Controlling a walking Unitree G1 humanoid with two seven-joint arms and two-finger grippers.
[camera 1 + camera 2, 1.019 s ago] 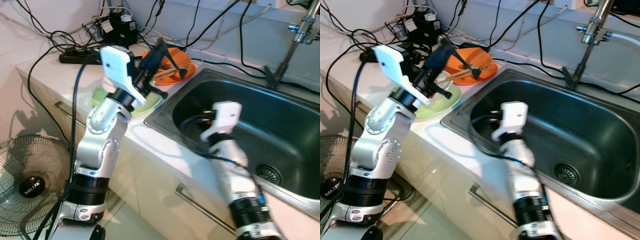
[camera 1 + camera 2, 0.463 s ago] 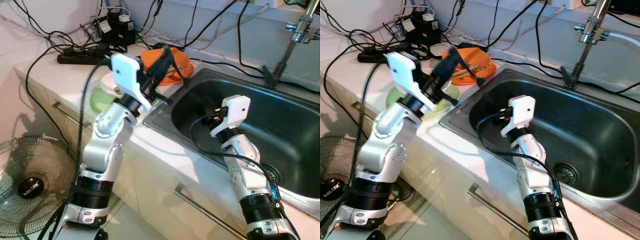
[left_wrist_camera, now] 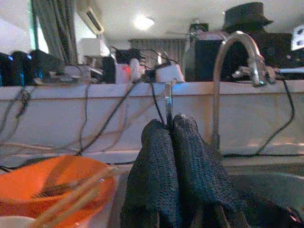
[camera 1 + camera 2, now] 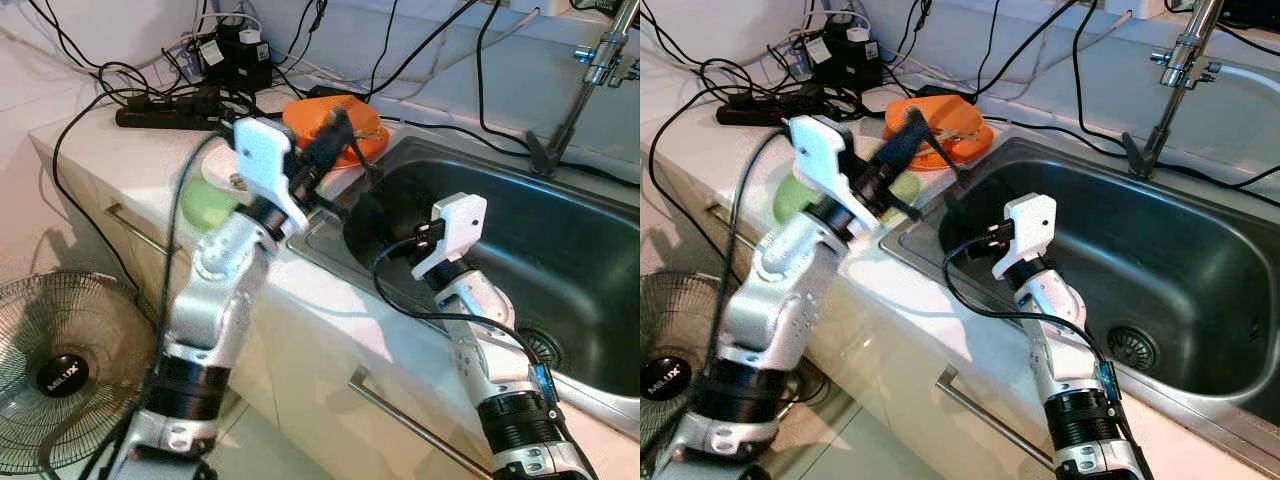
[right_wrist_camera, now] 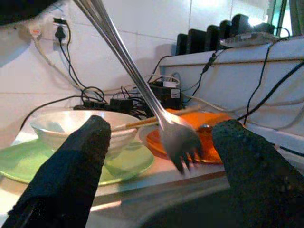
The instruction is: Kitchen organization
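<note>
The left gripper (image 3: 171, 142) has swung from over the orange plate (image 4: 330, 118) toward the steel sink (image 4: 560, 240), textured fingers pinching a slim metal fork (image 5: 180, 137). The right gripper (image 5: 161, 175), spread wide, is above the sink.

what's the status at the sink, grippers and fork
Left gripper shut on fork, over sink rim. Right gripper open, above the sink, facing fork tines. Nothing in the way.

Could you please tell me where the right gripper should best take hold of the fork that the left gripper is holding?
Probably the bare shank just above the tines of the fork, approached from the sink side. The left gripper pinches the handle's upper end, and the right gripper, fingers open, already faces that slanted stretch.
</note>
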